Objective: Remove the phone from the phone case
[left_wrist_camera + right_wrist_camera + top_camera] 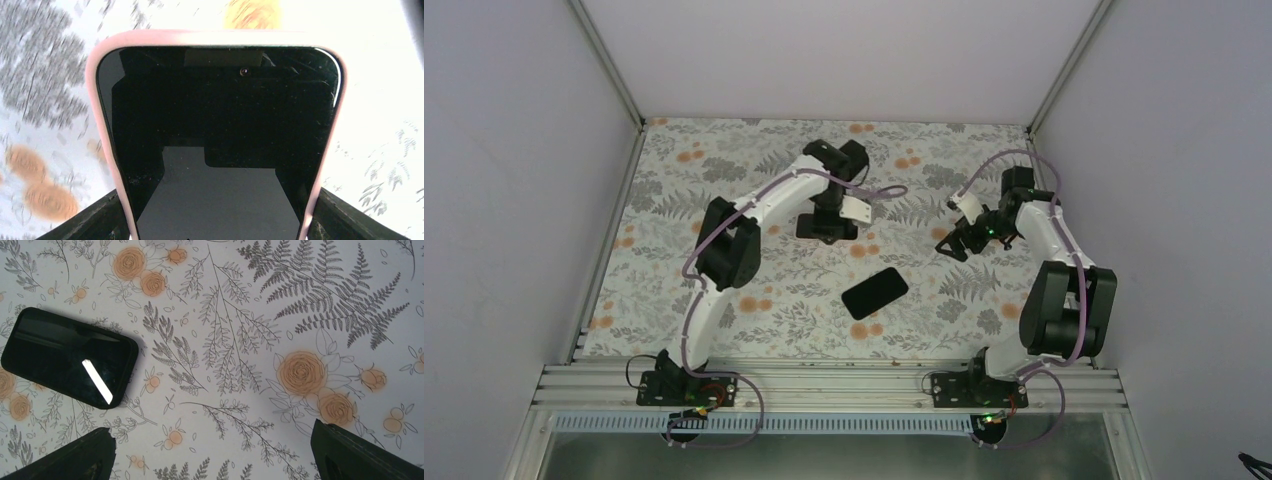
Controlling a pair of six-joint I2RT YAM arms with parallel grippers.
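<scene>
My left gripper (215, 220) is shut on a pink phone case (102, 55), one finger on each long side. A glossy black phone face (220, 125) fills the case and mirrors the gripper. In the top view this gripper (827, 228) points down at the mat at the back centre, and the case shows on both sides of its fingers. A second black phone (874, 291) lies flat mid-table; it also shows in the right wrist view (70, 357). My right gripper (954, 243) (212, 440) is open and empty, hovering above the mat to the right of the black phone.
A floral mat (764, 320) covers the table. White walls close the back and both sides. A metal rail (824, 385) with the arm bases runs along the near edge.
</scene>
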